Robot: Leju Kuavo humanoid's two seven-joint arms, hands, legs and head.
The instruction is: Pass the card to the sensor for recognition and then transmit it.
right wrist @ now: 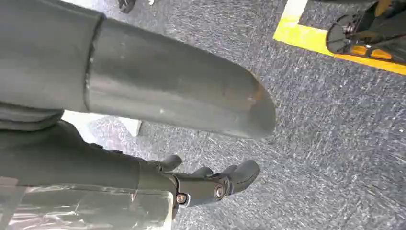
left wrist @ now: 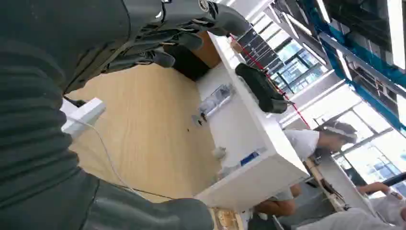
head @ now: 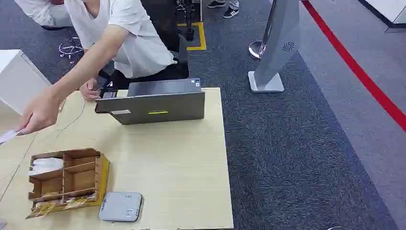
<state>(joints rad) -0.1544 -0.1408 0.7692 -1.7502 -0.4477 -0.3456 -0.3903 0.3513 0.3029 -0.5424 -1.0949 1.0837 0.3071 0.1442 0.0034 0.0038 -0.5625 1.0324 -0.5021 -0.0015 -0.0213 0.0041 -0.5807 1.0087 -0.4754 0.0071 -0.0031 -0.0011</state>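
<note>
Lying flat, card (head: 6, 136) in person's hand (head: 39, 113), long axis sideways.

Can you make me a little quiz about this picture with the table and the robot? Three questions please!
1. True or false: the laptop sits at the far end of the wooden table.
2. What lies right beside the wooden box, at the near edge? A) a banana B) a flat grey device C) a cup
3. Fill in: the person's hand holds something small and ____ at the picture's left edge.

Key: 1 true; 2 B; 3 white
</note>
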